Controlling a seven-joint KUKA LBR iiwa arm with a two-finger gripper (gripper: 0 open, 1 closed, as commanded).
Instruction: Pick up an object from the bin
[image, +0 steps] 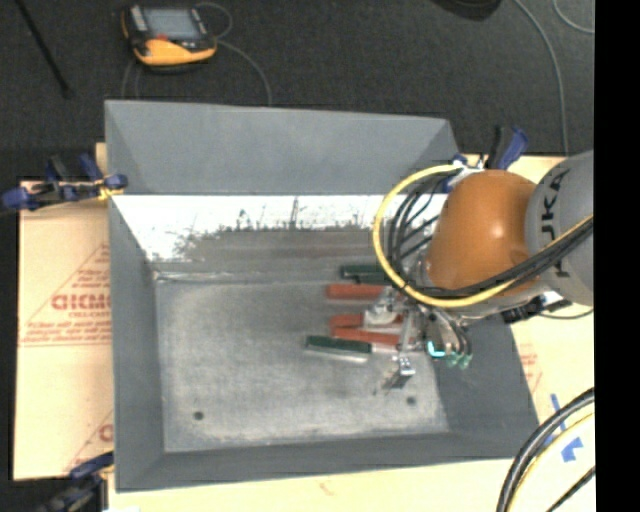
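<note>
1. The arm's orange wrist cover (480, 235) and cables (392, 215) loom over the right side of the bin (250, 160).
2. The gripper (402, 368) sits low just right of a red bar (348, 325) and a dark green bar (335, 347), right of centre; open or closed, loaded or empty, cannot be told.
3. Hazard: the bars lie close together, so a grasp could snag two or shove one aside.
4. The wrist masks the floor beneath it.

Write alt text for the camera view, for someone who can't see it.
The gripper of a robot arm reaching in from the right hangs low over the floor of a grey metal bin, just right of a dark green bar and two red-brown bars.
</note>
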